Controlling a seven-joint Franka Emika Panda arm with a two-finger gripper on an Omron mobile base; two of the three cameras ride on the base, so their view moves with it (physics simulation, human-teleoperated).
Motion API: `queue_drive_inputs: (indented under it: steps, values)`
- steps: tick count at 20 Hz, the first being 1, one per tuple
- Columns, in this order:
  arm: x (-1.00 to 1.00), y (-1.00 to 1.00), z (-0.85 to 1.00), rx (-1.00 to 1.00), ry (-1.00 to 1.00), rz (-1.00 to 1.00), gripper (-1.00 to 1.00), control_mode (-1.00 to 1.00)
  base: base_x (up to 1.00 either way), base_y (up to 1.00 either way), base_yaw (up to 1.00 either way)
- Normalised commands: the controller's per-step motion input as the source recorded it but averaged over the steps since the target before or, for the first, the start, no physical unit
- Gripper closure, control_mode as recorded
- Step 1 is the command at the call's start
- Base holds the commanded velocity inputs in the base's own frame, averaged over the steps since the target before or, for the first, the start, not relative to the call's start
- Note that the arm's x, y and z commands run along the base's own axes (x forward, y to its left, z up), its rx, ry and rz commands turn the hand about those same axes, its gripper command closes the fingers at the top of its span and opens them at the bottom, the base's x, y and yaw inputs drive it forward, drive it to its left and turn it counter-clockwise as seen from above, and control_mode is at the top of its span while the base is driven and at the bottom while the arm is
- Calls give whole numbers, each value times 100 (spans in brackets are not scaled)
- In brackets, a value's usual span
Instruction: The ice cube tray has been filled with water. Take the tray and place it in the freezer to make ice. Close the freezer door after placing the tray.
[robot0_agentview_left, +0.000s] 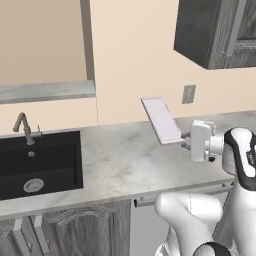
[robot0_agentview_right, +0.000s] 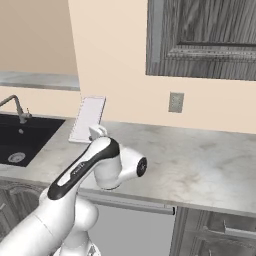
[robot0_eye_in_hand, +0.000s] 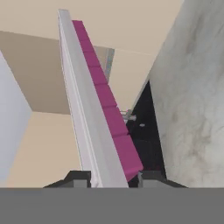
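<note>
Ice cube tray (robot0_agentview_left: 162, 120) first: we have it up off the counter (robot0_agentview_left: 120, 160), held in the air above the marble top and tipped up on a slant, its far end rising toward the wall. Our gripper (robot0_agentview_left: 186, 141) is closed on the tray's near short edge, so the whole length sticks out ahead of the hand; in the hand view the tray (robot0_eye_in_hand: 94, 122) runs away from us edge-on, pale rim on one side and pink cells on the other, with a dark fingertip (robot0_eye_in_hand: 76, 178) pressed at each side of its base. We judge that an end grip like this leaves the long flat side free to slide onto a shelf, but the tilt looks risky for a tray full of water, and we would want it levelled before moving far. The sink (robot0_agentview_left: 40, 160) and its tap (robot0_agentview_left: 25, 128) sit well apart to the left, and a wall outlet (robot0_agentview_right: 175, 102) lies behind. We see no freezer from here, so carrying the tray there is the step ahead of us, as we read it.
</note>
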Motion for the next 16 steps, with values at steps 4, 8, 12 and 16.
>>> queue_drive_inputs:
  steps: [4,8,12,16]
  values:
    - [-76,-15,67,2,1,-6,100,-100,0,0,0]
    - [-60,-17,46,5,16,-13,100,-100,0,0,0]
    - [-41,-10,11,1,18,-12,100,-100,0,0,0]
    - [-23,-1,0,0,15,-9,100,-100,0,0,0]
